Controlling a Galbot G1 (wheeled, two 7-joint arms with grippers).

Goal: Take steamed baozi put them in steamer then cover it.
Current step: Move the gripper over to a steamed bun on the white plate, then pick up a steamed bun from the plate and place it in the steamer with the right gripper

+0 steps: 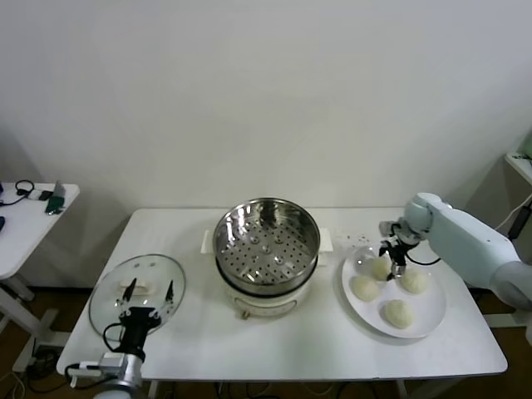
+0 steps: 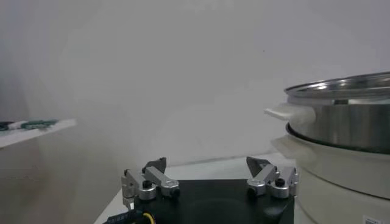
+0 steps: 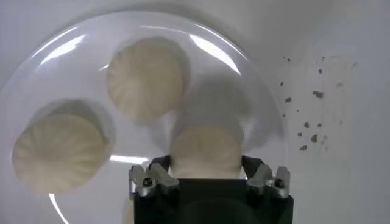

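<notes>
The steel steamer [image 1: 267,241] stands empty on its white pot base at the table's middle; it also shows in the left wrist view [image 2: 347,115]. Four cream baozi lie on the white plate [image 1: 430,320] at the right. My right gripper [image 1: 391,259] is down over the plate's back edge, its fingers open on both sides of the back baozi [image 1: 381,268]. In the right wrist view this baozi [image 3: 204,152] sits between the jaws of that gripper [image 3: 206,167], with two more baozi [image 3: 146,76] beside it. My left gripper [image 1: 149,290] is open and parked over the glass lid [image 1: 112,291].
The glass lid with a white handle lies flat at the table's front left. A small side table [image 1: 33,216] with cables stands off to the left. Brown specks [image 3: 308,125] dot the table beside the plate.
</notes>
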